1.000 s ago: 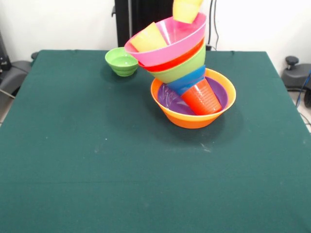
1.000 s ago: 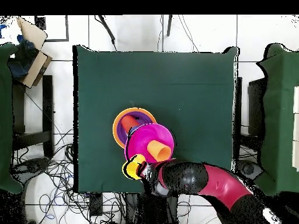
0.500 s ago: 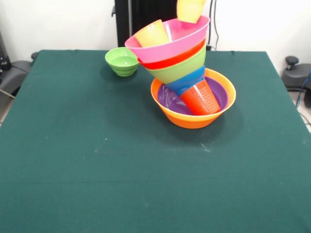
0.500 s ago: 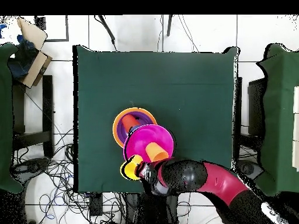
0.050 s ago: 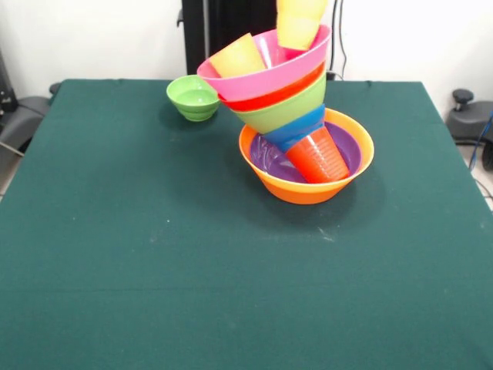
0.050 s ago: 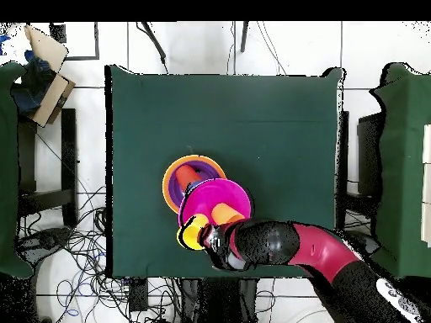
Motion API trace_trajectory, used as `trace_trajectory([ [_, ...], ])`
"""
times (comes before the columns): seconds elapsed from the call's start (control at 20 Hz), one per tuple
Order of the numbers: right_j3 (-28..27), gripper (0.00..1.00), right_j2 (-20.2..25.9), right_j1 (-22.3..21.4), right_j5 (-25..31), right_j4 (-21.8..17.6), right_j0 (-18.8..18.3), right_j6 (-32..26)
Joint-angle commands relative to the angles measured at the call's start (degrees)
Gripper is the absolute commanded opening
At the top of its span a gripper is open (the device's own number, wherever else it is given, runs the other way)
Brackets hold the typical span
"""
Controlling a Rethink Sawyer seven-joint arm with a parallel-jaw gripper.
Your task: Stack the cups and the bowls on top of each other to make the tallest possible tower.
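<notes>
The yellow cup (image 5: 299,23) has come down from above the rim into the far side of the pink bowl (image 5: 266,68) atop the leaning tower (image 5: 296,127), nearly placed, though I cannot tell whether the claw (image 6: 210,242) grips it.

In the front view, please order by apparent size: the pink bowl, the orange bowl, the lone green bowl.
1. Pink bowl and orange bowl: similar width, too close to rank.
2. Lone green bowl: clearly smallest, though it stands farther away.

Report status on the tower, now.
Gripper hidden behind the arm's end; yellow cup over the pink bowl's rim. Tower leans. Small green bowl sits apart, unstacked.
</notes>
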Motion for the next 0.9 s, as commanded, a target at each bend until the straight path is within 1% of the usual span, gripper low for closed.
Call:
trace_trajectory([
  [0.05,-5.83,0.0,1.52,3.51,0.76,-5.81,1.86,-8.93],
  [0.1,-6.16,0.0,1.82,3.84,1.04,-6.01,1.66,-9.3],
  [0.15,-6.57,1.0,2.89,4.76,1.22,-6.25,1.12,-9.98],
  [0.25,-6.24,1.0,4.19,5.71,-0.01,-5.63,0.38,-10.61],
  [0.35,-6.49,1.0,4.7,6.51,0.34,-5.21,0.43,-10.23],
  [0.45,-7.1,1.0,4.23,6.81,1.2,-4.96,1.6,-8.81],
  [0.6,-7.62,1.0,4.17,7.75,0.5,-5.17,2.29,-7.76],
  [0.9,-7.14,1.0,5.08,7.51,-0.14,-5.07,2.57,-6.34],
])
